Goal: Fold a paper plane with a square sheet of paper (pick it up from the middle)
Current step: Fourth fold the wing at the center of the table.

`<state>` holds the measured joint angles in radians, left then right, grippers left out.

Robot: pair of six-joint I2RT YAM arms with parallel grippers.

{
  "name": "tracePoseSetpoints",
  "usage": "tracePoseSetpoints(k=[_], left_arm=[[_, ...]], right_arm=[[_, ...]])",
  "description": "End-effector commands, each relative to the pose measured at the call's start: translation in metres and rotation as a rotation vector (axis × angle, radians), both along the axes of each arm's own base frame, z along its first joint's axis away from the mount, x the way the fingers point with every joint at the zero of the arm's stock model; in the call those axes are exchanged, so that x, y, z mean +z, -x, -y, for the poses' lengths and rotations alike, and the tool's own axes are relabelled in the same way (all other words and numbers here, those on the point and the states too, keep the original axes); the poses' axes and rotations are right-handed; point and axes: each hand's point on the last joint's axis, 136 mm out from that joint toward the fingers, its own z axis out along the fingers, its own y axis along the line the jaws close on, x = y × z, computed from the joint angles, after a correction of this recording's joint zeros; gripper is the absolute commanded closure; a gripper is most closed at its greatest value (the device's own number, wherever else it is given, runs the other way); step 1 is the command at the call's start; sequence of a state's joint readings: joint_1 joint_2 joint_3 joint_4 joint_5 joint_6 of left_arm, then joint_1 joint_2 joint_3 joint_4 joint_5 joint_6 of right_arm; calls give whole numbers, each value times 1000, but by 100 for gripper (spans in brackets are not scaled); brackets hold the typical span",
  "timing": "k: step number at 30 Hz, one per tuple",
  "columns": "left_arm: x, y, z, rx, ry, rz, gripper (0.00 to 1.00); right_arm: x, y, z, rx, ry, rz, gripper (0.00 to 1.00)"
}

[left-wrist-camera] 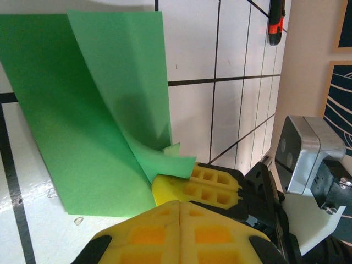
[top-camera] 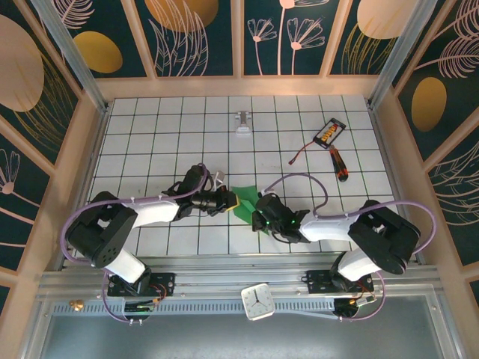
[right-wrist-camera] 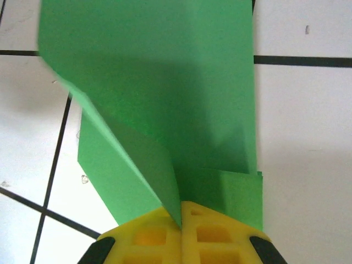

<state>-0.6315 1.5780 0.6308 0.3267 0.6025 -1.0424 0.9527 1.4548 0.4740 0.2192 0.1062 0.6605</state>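
The green sheet of paper (top-camera: 244, 202) lies folded in layers on the white grid table between my two grippers. In the right wrist view one flap of the paper (right-wrist-camera: 165, 99) stands up along a crease. My right gripper (right-wrist-camera: 181, 219) is shut on that crease at the paper's near edge. In the left wrist view the paper (left-wrist-camera: 93, 110) spreads ahead and to the left. My left gripper (left-wrist-camera: 179, 204) has its yellow jaws pressed together, with no paper visible in the seam. It sits just in front of the right gripper's yellow fingers (left-wrist-camera: 212, 184), which pinch a curled corner.
A red-handled screwdriver (top-camera: 340, 163) and a black-orange device (top-camera: 330, 132) with a cable lie at the back right. A small metal clip (top-camera: 243, 123) sits at the back centre. A white clock (top-camera: 258, 301) rests on the front rail. Walls enclose the table.
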Motion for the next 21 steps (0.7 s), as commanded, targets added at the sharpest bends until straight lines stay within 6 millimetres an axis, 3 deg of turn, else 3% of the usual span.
tracePoseSetpoints(k=[1,21], left_arm=[[-1,0,5,-7,21,7,93],[-10,-5,11,-20,-2,8,95]], right_arm=[[9,-1,-1,-14,-91,-2,100],[13,7,17,-74,-401,-118,100]])
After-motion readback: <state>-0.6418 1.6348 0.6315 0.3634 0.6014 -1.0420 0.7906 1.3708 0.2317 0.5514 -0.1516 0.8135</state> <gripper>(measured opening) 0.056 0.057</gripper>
